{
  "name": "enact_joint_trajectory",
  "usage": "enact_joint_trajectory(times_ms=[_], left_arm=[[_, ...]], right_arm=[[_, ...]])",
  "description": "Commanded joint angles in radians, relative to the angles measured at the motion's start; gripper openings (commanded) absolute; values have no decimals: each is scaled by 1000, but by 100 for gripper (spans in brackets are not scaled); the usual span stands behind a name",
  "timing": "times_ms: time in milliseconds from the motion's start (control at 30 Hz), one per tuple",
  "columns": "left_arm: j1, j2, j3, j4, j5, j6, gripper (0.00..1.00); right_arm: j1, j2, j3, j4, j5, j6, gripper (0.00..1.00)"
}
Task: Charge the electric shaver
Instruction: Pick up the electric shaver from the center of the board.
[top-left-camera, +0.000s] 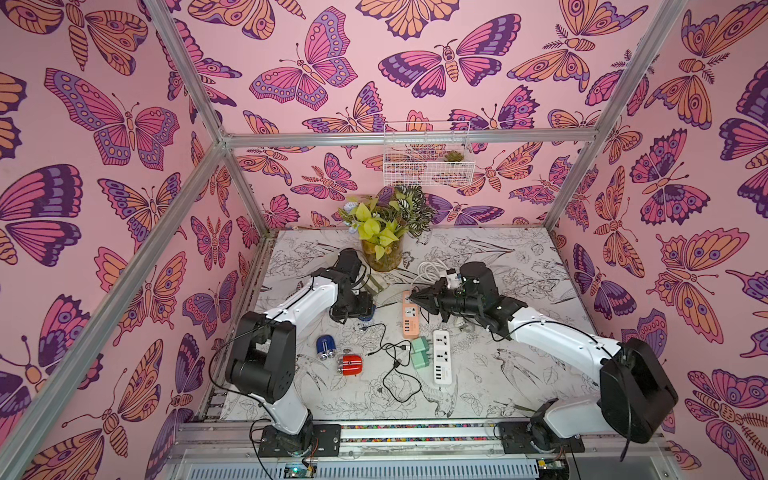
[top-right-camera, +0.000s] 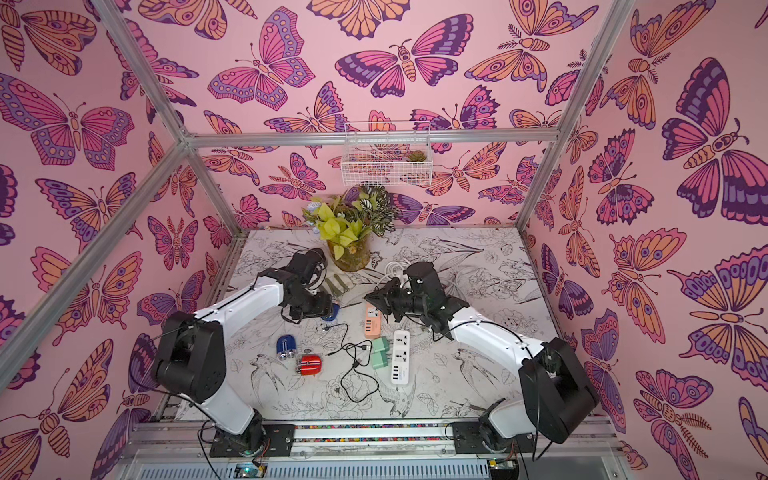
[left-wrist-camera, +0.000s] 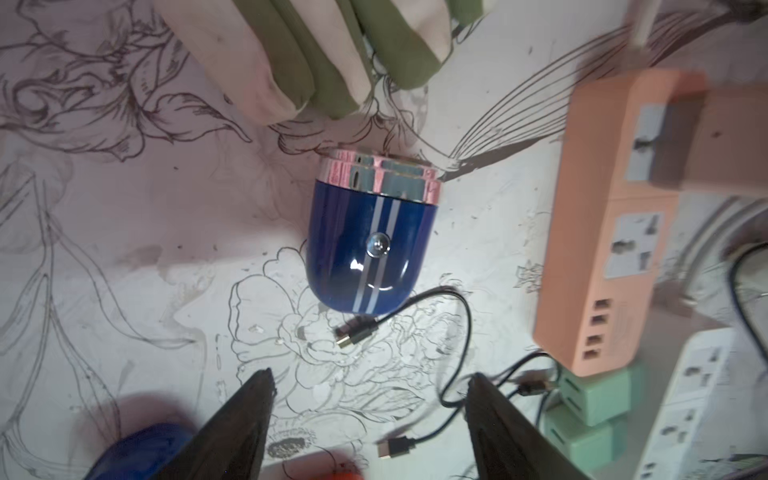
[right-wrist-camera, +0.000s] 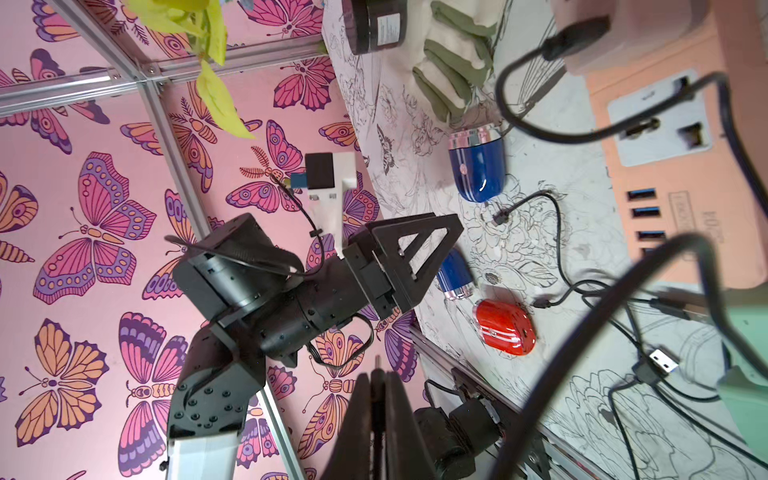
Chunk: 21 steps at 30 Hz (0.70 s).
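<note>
On my floral table I see a blue shaver left of the orange strip, red shaver nearer, black cable.

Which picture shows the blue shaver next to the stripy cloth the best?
The left wrist view. The blue shaver lies in the middle, big and sharp, with its stripes, button and shiny head showing. The right wrist view shows it smaller, from the side. In both top views the left arm hides almost all of it.
</note>
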<state>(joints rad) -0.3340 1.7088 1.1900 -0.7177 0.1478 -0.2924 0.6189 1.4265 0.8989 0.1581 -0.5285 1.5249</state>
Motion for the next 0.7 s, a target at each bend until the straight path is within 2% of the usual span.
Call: enact_joint_trajectory(times_ms=[0, 267, 367, 567, 667], left_arm=[[-2, 63, 55, -12, -50, 146, 77], [-19, 209, 157, 0, -65, 218, 78], [-24, 248, 174, -2, -77, 199, 78], [-63, 310, 201, -3, -192, 126, 76], [-68, 339, 208, -3, -200, 87, 74]], right_arm=[[-11, 2, 14, 9, -32, -18, 0], [-44, 14, 22, 5, -51, -8, 0], [-53, 18, 21, 12, -54, -2, 0], [-61, 34, 28, 24, -63, 2, 0], [-61, 41, 28, 36, -64, 11, 0]])
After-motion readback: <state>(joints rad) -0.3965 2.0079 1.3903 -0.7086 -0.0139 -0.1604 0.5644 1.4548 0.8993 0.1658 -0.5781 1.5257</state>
